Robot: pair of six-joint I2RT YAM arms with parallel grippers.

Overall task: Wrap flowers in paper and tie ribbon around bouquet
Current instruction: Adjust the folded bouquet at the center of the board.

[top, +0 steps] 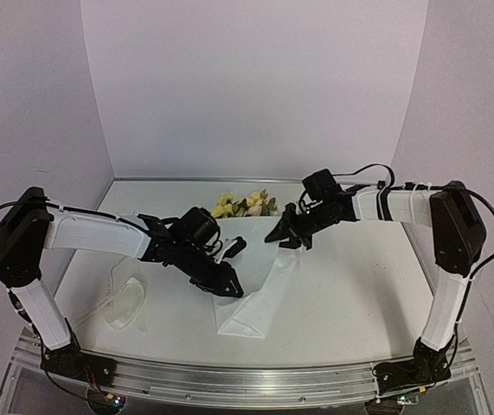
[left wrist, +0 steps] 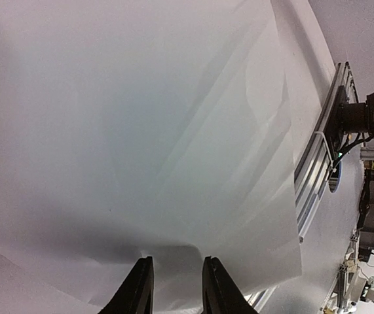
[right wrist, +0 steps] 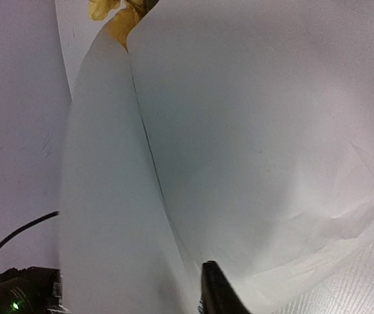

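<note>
Where paper curls round, yellow flowers peeking

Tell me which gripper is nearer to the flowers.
Right. The right gripper is at the upper part of the paper, just beside the flowers. The left gripper is farther down the paper, toward its narrow near end.

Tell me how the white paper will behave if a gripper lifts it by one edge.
Probably floppy: the paper curls over itself in soft folds instead of lying flat. Likely easy to crease, since wrinkles show near one corner. Its layers show through each other, so it seems thin and may tear.
</note>
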